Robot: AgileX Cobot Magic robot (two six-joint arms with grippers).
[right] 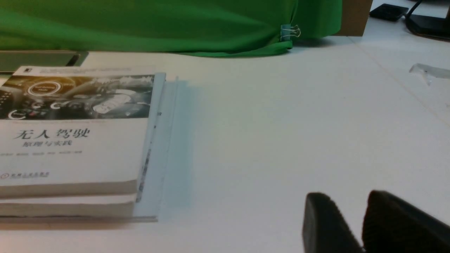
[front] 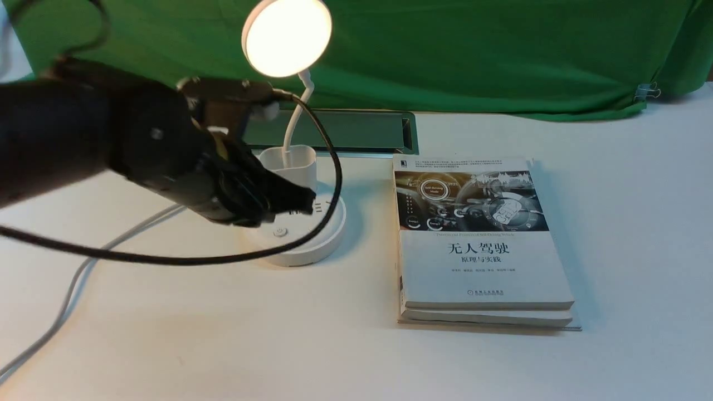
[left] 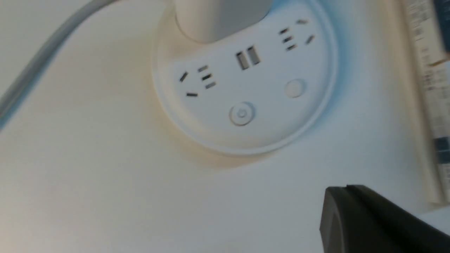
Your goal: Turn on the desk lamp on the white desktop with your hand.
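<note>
The white desk lamp stands on the white desktop (front: 167,345). Its round disc head (front: 287,36) glows bright, above a thin neck and a small cup (front: 289,161). Its round base (front: 320,245) shows sockets and a power button (front: 280,231). My left gripper (front: 303,201) is shut and empty, with its tip high above the table, in front of the base. In the left wrist view the base (left: 246,80), the ringed button (left: 242,113) and a plain button (left: 294,88) show, with the gripper (left: 346,196) apart from them. My right gripper (right: 348,200) hangs over bare table, jaws a little apart.
A stack of two books (front: 479,239) lies right of the lamp, also in the right wrist view (right: 70,140). A metal-framed cable slot (front: 345,131) and a green cloth (front: 473,50) are behind. The lamp's white cord (front: 72,284) and my arm's black cable (front: 167,259) run left.
</note>
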